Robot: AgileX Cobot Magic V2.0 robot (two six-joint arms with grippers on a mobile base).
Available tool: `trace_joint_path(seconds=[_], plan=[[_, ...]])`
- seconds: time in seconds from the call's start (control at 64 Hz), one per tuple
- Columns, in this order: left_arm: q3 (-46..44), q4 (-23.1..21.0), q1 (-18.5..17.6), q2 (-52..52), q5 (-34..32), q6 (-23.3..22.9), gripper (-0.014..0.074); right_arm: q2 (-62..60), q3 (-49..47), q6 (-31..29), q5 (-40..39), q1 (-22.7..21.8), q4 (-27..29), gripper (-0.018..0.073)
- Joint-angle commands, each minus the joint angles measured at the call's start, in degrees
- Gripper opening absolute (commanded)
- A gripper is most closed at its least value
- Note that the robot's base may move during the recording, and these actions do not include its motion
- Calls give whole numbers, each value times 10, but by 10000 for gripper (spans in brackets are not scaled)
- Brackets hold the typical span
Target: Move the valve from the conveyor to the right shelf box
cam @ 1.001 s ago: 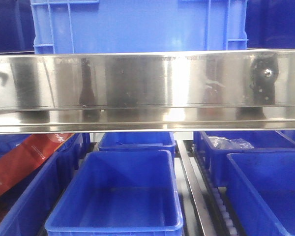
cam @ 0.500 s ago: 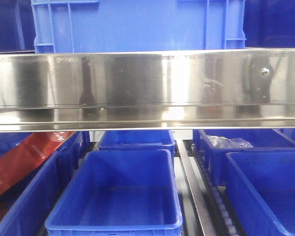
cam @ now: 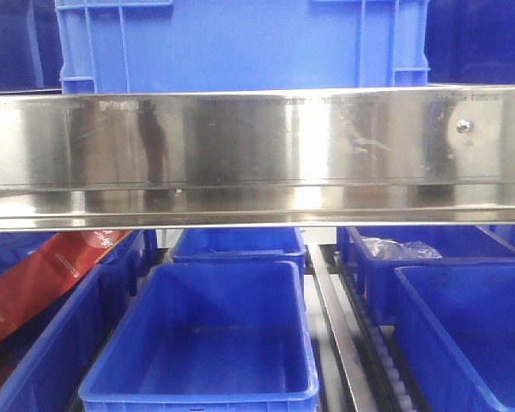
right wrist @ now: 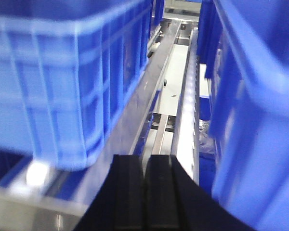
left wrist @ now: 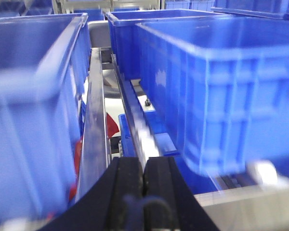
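Shelving fills the front view: a broad polished steel beam (cam: 257,154), mirror-bright with smeared reflections and a single screw (cam: 464,126) near its right end, spans the full width. Neither the valve nor the conveyor shows in any view. Above the beam sits a ribbed blue plastic crate (cam: 240,43); below it, smooth-walled rectangular blue bins stand in rows, the nearest centre bin (cam: 202,343) showing only bare floor, with another bin (cam: 239,245) just behind it. A bin at the right rear (cam: 429,253) holds crinkled clear plastic wrap (cam: 399,250). At the left, a red printed packet (cam: 43,279) leans tilted across a bin. A grey metal rail (cam: 339,343) runs between the centre and right bins. The left gripper (left wrist: 143,192), with matte black fingers, is clenched with pads touching and nothing between them, flanked by blurred ribbed blue crates. The right gripper (right wrist: 145,192) is likewise clenched on nothing.
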Motion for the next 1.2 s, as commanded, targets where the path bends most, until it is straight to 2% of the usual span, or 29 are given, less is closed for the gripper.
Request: trace_joint_path(seconds=[0.0,0.141,0.344,1.094,1.188], plan=[[25,-4,3,-30,-16,-4,-111,-53,55,-2,-34,-3,-6,-162],[50,-4,3,-56,-17,-4,-111,-138,113,-2,-35,-3,-6,-162],[55,-4,3,-59,-29,-4,-111,-215,139,-2,-50,-3,-6,-162],[55,-4,3,-59,-32,-4,-111,-217,139,-2,-53,-3,-6,-162],[63,36,9,-69,-34,-4,-111,-217,139,-2,-53,-3,-6,-162]])
